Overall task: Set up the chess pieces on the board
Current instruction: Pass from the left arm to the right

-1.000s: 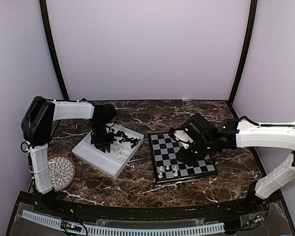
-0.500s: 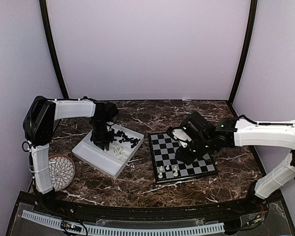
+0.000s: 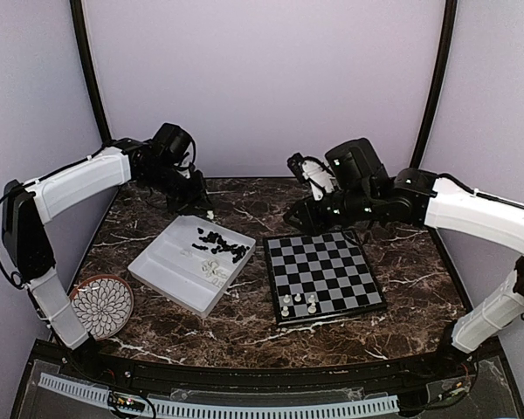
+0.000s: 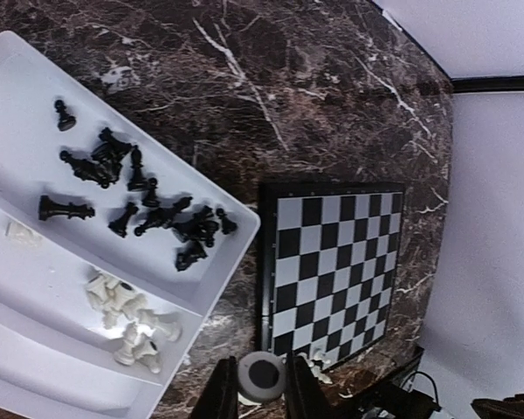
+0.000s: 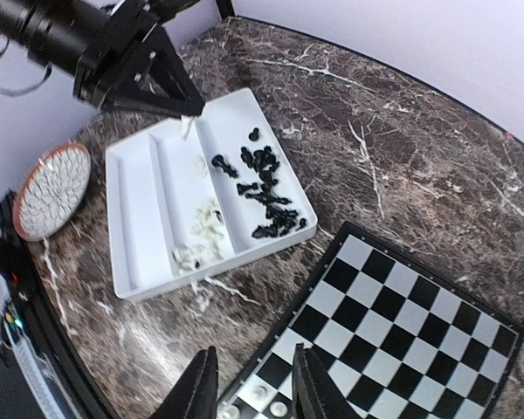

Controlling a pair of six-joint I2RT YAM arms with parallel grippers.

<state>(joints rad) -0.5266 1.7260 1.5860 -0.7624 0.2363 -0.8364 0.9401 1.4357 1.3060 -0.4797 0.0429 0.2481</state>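
The board lies right of centre with a few white chess pieces near its front left corner. More chess pieces lie in the white tray: black ones in the far compartment, white ones in the middle. My left gripper hangs high over the tray's far edge, shut on a white chess piece seen base-on. My right gripper is raised over the board's left part, open with nothing between its fingers. The white pieces on the board show below it.
A round patterned plate sits at the front left of the marble table. The tray's nearest compartment holds nothing. Purple walls close in the back and sides.
Both arms have risen. My left gripper lifted out of the tray toward the back with a white piece. My right gripper lifted off the board, moved back and opened.
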